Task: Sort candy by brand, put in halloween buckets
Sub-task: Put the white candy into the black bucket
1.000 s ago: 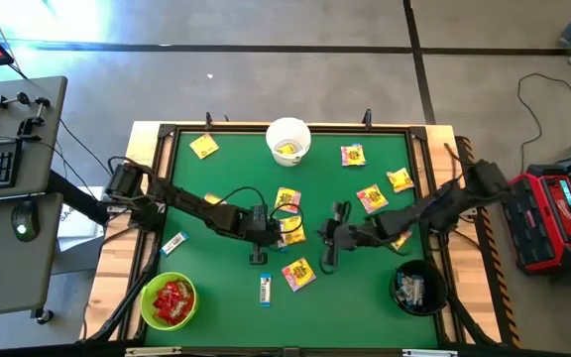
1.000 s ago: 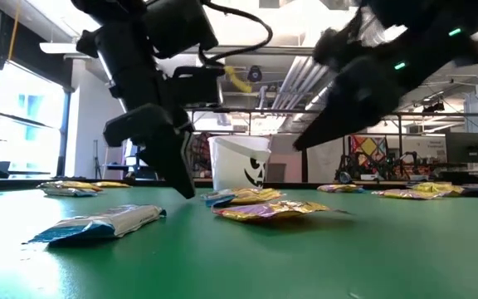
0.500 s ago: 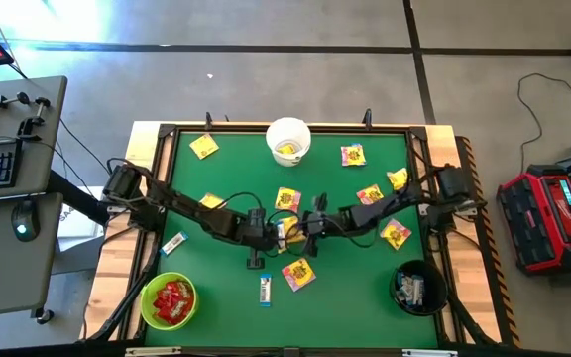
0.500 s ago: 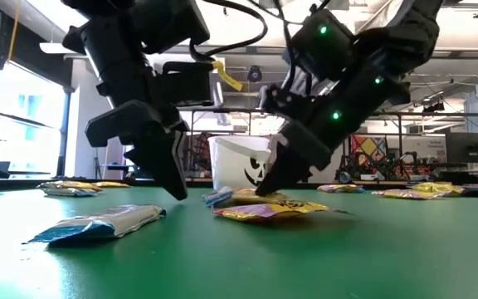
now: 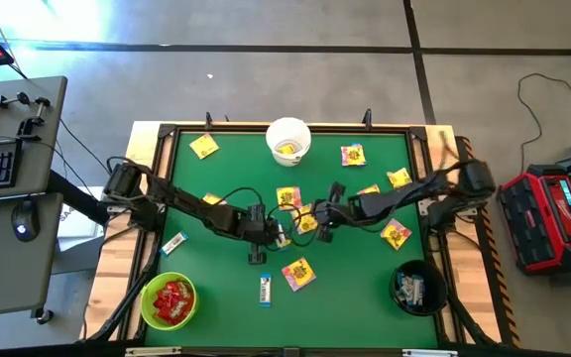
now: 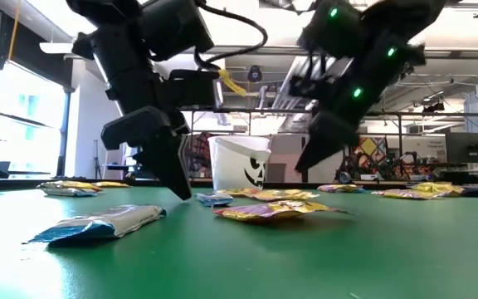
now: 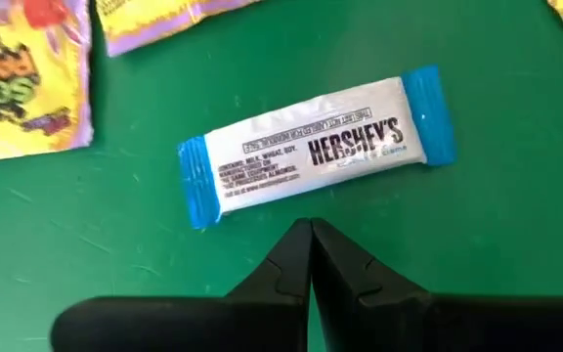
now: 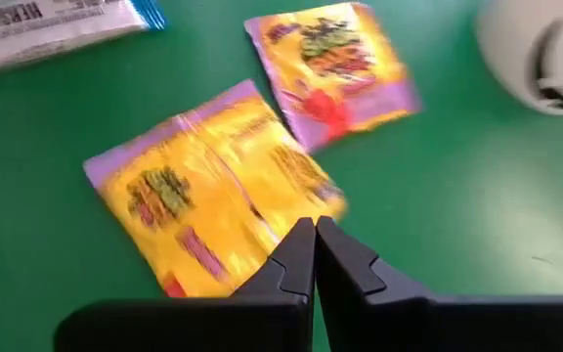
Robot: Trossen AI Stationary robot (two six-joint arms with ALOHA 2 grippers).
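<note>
The left hand [image 7: 310,240], fingers pressed together and empty, is hovering just short of the white-and-blue bar [image 7: 316,147], which is lying crosswise to it (the right hand [image 8: 314,240], likewise pressed together, is hanging over a yellow packet [image 8: 213,191]).

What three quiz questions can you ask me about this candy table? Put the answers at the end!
1. True or false: the green bucket has red packets in it.
2. Pick one. What lies on the table just in front of the left gripper, whose fingers are shut?
A. a white-and-blue bar
B. a red packet
C. a spoon
3. Short answer: what colour is the bucket that holds more bars like that one?

Key: 1 true; 2 A; 3 black, the black bucket at the table's near right corner.
</note>
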